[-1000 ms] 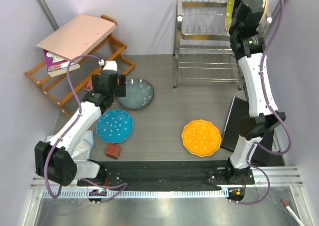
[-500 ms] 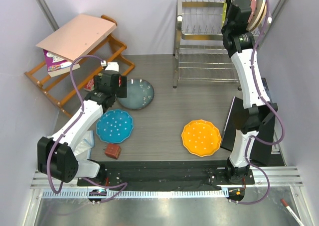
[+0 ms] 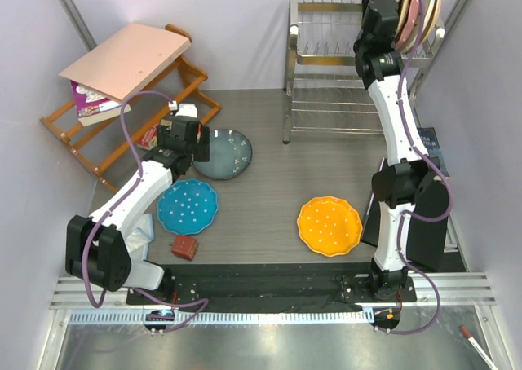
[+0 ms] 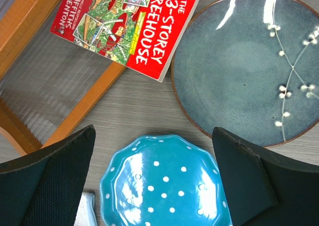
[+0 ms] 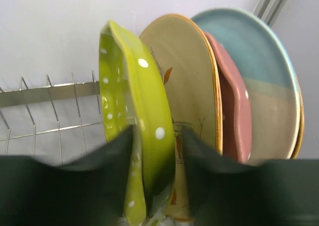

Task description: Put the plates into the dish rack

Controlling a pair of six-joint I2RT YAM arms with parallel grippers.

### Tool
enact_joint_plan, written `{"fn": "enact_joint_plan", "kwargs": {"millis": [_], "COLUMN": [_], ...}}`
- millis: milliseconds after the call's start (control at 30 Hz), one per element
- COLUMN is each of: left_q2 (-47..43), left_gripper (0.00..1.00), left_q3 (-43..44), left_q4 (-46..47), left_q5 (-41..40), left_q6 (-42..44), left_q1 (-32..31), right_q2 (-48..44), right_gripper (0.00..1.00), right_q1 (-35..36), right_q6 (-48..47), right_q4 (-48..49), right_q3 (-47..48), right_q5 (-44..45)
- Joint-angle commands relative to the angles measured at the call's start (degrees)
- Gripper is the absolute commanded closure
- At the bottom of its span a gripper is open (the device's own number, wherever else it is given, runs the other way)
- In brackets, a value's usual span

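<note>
Surface (image 3: 277, 182): grey wood-grain.

Dish rack (image 3: 326, 60): chrome, two-tier, stands at the far right. Five plates stand on edge at the right end of its upper tier, from left to right the lime green plate (image 5: 134, 86), a cream plate (image 5: 189, 76), a pink plate (image 5: 234, 111), a pale blue plate (image 5: 259, 61) and a tan-rimmed plate.

Right hand (image 5: 157, 131): opening around the lime green plate, one finger by each face. The fingers hide the plate's lower edge, so it is unclear whether it sits in a slot.

Wooden shelf (image 3: 81, 134): far left, with a red book (image 4: 129, 27) just beside its frame.

Plates lying flat on the surface: dark grey-blue plate (image 3: 228, 158) left of centre, blue plate (image 3: 188, 206) just nearer, orange plate (image 3: 329, 225) near right.

Left hand (image 4: 153, 131): wide open, grasping nothing, above the blue plate's far rim.
</note>
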Motion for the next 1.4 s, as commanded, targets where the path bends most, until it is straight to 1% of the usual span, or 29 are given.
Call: {"fn": "enact_joint_plan", "kwargs": {"millis": [0,67,200,300,367,400,433,467,500,533,567,600,633,667,700,733,767,800,833,867,900,933,1000,1033,1100,1133,1233,1367], "left_q2": [0.3,0.3,0.39,0.13,-0.4,-0.58,-0.93,-1.1,-1.1,-1.02,-0.49,0.12,0.82,2.66,3.63,5.12,7.57,9.16,10.57,13.46,14.88,16.11,19.89,21.12,23.75,24.38,26.66,30.79], "left_gripper": [0.01,0.01,0.0,0.0,0.01,0.0,0.0,0.06,0.08,0.09,0.11,0.11,0.11,0.13,0.13,0.14,0.17,0.19,0.2,0.22,0.24,0.25,0.27,0.27,0.27,0.27,0.28,0.28], "left_q3": [1.27,1.35,1.0,2.14,3.54,4.25,4.69,4.87,4.52,4.08,3.47,2.42,1.89,1.45,1.27,1.53,1.53,2.49,3.11,3.9,4.69,6.43,8.29,10.21,11.63,12.68,14.01,17.42], "left_q4": [2.13,1.95,1.42,-0.24,-2.08,-2.79,-3.4,-3.67,-3.07,-2.28,-0.61,0.01,0.97,1.24,1.25,1.33,1.42,1.6,1.6,1.69,1.69,1.43,0.64,-0.32,-1.12,-1.65,-2.0,-3.49], "left_q5": [-0.01,0.35,0.7,5.61,14.55,20.42,30.05,35.8,39.69,42.34,47.76,48.86,49.22,49.83,49.66,49.66,49.66,50.01,50.01,49.92,49.75,49.75,49.66,49.66,49.4,49.39,48.87,46.5], "left_q6": [0.61,0.96,0.87,2.71,2.02,1.67,0.1,-0.18,-0.53,-1.23,-1.76,-1.85,-1.76,-0.89,-0.71,-0.62,-0.79,-0.97,-1.06,-1.15,-0.71,-0.53,-0.36,-0.44,-0.36,-0.36,-0.36,-0.36], "left_q1": [-0.14,-0.14,-0.14,-0.14,-0.14,-0.22,-0.83,-1.28,-2.15,-4.33,-5.57,-6.98,-10.04,-11.55,-13.04,-15.75,-16.91,-18.93,-19.9,-20.87,-22.79,-23.68,-26.05,-26.76,-28.6,-29.14,-30.98,-33.09], "right_q2": [-2.0,-3.76,-7.36,-10.26,-13.06,-14.39,-15.79,-19.29,-21.41,-23.78,-29.64,-32.48,-35.81,-38.54,-43.7,-45.84,-47.87,-52.33,-54.2,-56.3,-59.28,-60.79,-62.73,-64.48,-66.33,-68.26,-70.21,-70.65], "right_gripper": [0.39,0.34,0.31,0.31,0.3,0.3,0.31,0.31,0.31,0.31,0.31,0.31,0.3,0.3,0.3,0.3,0.3,0.3,0.3,0.29,0.24,0.16,0.15,0.14,0.12,0.12,0.11,0.11], "right_q1": [0.02,0.29,2.65,5.03,6.08,6.79,7.23,7.58,8.11,8.2,8.11,8.2,8.2,8.29,8.2,8.2,8.2,8.11,8.02,7.85,7.59,7.41,6.62,6.27,4.43,3.46,1.0,0.46], "right_q6": [-0.16,0.11,-1.73,-4.02,-5.51,-5.78,-6.04,-6.04,-5.0,-4.03,-2.89,-1.05,-0.16,1.58,4.82,6.51,7.83,8.97,10.9,11.35,11.45,11.79,12.41,13.81,15.48,16.71,19.7,20.85], "right_q4": [5.96,6.92,7.98,8.59,9.38,9.56,9.65,9.74,9.65,9.3,7.3,6.5,5.88,3.87,2.11,-1.74,-3.51,-4.84,-7.2,-8.62,-10.2,-13.69,-17.84,-20.9,-22.86,-23.83,-24.53,-24.28], "right_q3": [2.33,0.92,-0.75,-1.28,-1.89,-2.42,-4.25,-5.92,-8.11,-14.14,-17.94,-22.24,-31.42,-35.52,-39.04,-45.25,-48.1,-51.0,-56.33,-58.74,-62.41,-63.84,-66.65,-67.45,-70.6,-71.84,-75.72,-77.66], "right_q5": [-0.43,-1.31,-2.19,-1.85,-0.62,0.0,0.52,1.31,2.71,2.9,2.73,0.9,0.62,0.88,0.19,-0.6,-1.74,-2.63,-5.33,-7.27,-9.47,-14.62,-20.88,-25.87,-30.21,-33.71,-34.98,-34.98]}}
